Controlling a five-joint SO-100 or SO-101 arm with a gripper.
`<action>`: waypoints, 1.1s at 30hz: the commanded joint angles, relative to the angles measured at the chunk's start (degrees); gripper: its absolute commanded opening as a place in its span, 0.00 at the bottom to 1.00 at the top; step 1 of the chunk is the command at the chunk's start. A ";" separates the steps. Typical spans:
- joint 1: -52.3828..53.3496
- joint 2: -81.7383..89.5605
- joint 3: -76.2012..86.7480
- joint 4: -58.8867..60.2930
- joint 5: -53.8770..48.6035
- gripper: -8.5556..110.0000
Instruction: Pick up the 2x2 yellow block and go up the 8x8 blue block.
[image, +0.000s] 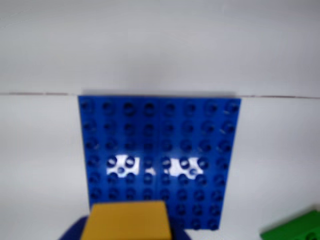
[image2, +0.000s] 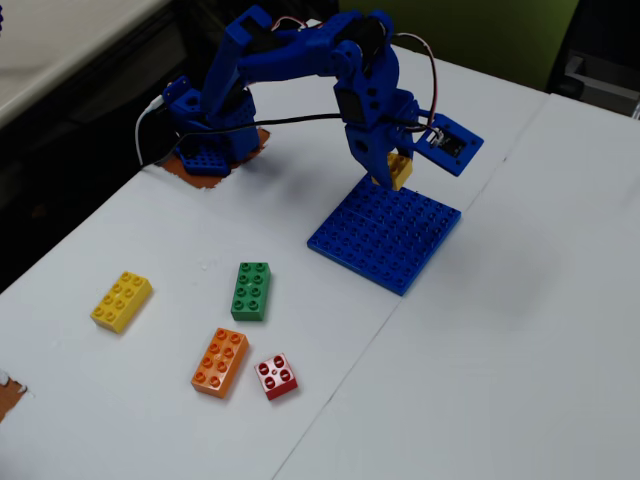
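Gripper (image2: 396, 172) fingers closed on the 2x2 yellow block (image2: 400, 168), holding it lifted over the far edge of the 8x8 blue block (image2: 385, 233). Wrist view shows the yellow brick at the near rim, baseplate ahead, so likely lined up for setting down. Other bricks sit well apart on the counter (image2: 520, 330).
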 joint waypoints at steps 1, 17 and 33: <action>0.79 3.16 0.09 0.53 -0.70 0.07; 4.13 2.81 0.44 0.53 -2.90 0.07; 5.01 2.11 -1.05 0.44 -2.11 0.07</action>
